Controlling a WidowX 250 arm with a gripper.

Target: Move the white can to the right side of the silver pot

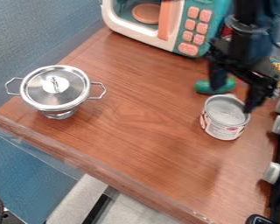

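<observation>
A blurred black gripper (233, 99), fingers spread wide and holding nothing, partly hides the rim of a white can (223, 122) and a green object (205, 87).

And here's the black WidowX 250 arm (251, 43), in from the top edge at the upper right of the frame, pointing downward! Below it hangs the black two-finger gripper (233, 98), fingers (257, 93) spread wide apart, one further left, the other lower and to the right, both tips aimed down.
</observation>
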